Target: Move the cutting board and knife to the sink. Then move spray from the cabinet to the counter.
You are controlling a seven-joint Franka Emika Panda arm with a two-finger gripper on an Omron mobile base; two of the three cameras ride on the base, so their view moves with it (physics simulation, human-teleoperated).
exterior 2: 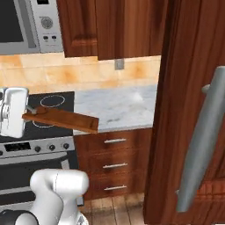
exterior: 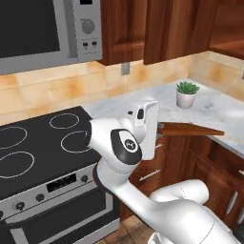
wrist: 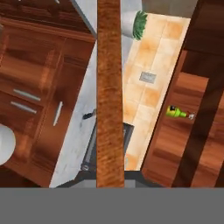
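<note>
Marble counter point(exterior: 209, 107) runs along the tiled wall to the right of the black stovetop point(exterior: 38, 143), and a small potted plant point(exterior: 186, 94) in a white pot stands on it near the corner. A microwave point(exterior: 47, 31) hangs above the stove, with reddish-brown wall cabinets beside it. In the right base view a tall wooden door with a long metal bar handle point(exterior 2: 202, 145) fills the right side and blocks what lies beyond the counter point(exterior 2: 118, 105). The gripper point(exterior 2: 30, 110) clamps one end of the cutting board point(exterior 2: 61, 119), which juts out level in the air, clear of the counter, in front of the drawers; from the left base view the board point(exterior: 190, 129) reaches out past the counter's edge. In the hand view the board point(wrist: 108, 92) runs up the middle as a brown strip and hides the fingertips. To its right there, the green spray point(wrist: 177, 112) sits in the open cabinet point(wrist: 192, 127), well apart from the board. The black stovetop point(wrist: 92, 142) shows partly behind the board, cut off by it, with a small dark thing on the counter point(wrist: 83, 131) just beside it that is too small to name.
</note>
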